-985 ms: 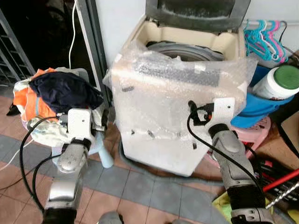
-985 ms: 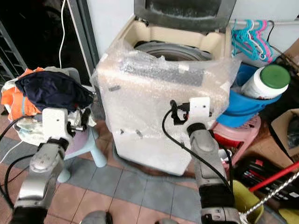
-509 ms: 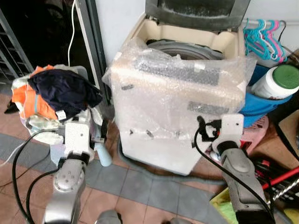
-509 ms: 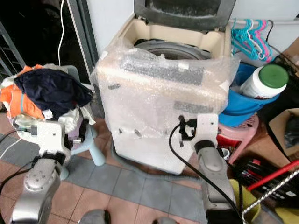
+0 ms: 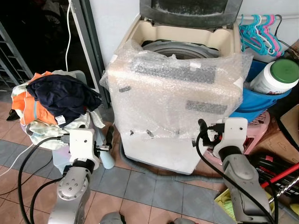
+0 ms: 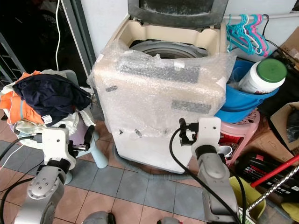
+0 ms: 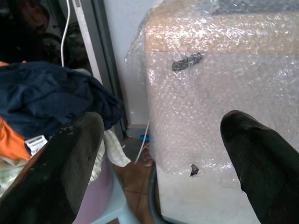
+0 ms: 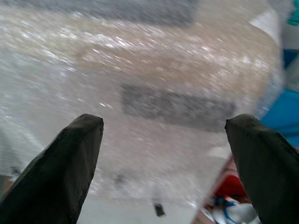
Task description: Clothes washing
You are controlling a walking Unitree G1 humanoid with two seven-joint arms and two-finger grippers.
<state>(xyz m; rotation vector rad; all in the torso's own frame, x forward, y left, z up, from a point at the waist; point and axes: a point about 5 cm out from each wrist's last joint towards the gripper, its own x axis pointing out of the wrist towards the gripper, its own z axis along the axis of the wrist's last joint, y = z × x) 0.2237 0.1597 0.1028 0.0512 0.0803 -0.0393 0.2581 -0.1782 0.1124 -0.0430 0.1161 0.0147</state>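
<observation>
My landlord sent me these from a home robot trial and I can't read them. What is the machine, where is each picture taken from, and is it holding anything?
It is a humanoid robot with two silver arms. The two wide pictures come from its head, looking down. The left gripper and right gripper each carry a wrist camera, which gives the close-ups between black fingers. Both are open and hold nothing. Ahead stands a washing machine wrapped in bubble wrap, lid up. A pile of clothes sits on a stool to its left; a blue tub and hangers are to its right.
</observation>
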